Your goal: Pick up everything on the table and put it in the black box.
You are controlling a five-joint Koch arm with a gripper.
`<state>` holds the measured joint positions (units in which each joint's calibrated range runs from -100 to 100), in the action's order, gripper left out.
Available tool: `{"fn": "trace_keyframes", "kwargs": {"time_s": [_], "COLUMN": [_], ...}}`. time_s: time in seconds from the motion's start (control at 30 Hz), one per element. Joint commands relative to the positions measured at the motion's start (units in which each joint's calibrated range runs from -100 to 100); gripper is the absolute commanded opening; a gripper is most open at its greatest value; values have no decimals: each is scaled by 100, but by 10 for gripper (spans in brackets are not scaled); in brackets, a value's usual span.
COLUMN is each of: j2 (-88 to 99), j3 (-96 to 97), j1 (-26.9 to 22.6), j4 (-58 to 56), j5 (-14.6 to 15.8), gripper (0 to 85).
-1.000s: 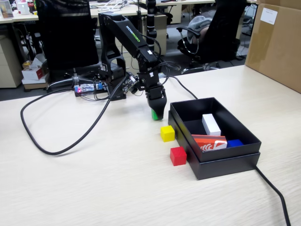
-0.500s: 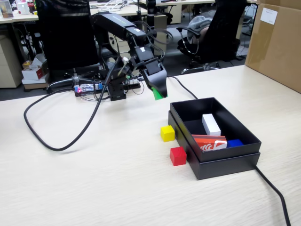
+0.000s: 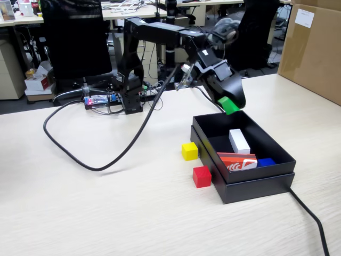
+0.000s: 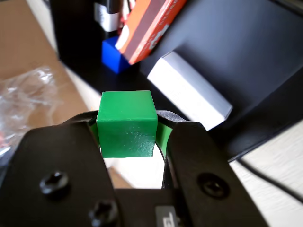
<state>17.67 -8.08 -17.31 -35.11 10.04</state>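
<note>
Pale wood-grain table (image 3: 106, 208), with office chairs and desks behind and a cardboard carton (image 3: 311, 50) at the right edge of the fixed view. Black box (image 3: 256, 184) near the middle right, long axis running from near right to far left in that view. Inside the black box: a white block (image 3: 239, 141) lying flat, long axis running front to back; an orange carton (image 3: 237, 160) leaning at the near wall, long axis across the box; a blue cube (image 3: 266, 162) in the near right corner. Just outside the box's left wall, on the table: a yellow cube (image 3: 189, 151) and, nearer the camera, a red cube (image 3: 202, 176), close but apart. Above the box's far rim, off the table: a green cube (image 4: 127, 124), clamped between the black fingers (image 4: 189, 156) of the gripper (image 3: 230, 104), one flat face up in the wrist view. Thick black cable (image 3: 90, 160) looping left of the box.
</note>
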Motion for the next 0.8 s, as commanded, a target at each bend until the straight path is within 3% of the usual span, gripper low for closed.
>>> {"fn": "trace_keyframes", "kwargs": {"time_s": [0.0, 0.13, 0.3, 0.5, 0.77], "j2": [-304, -637, -717, -729, 580], "j3": [-525, -53, 454, 572, 300], "j1": [-34, 44, 88, 117, 176], "j4": [43, 43, 69, 103, 34], "j5": [-181, -298, -303, -274, -347], "gripper": [69, 102, 202, 265, 362]}}
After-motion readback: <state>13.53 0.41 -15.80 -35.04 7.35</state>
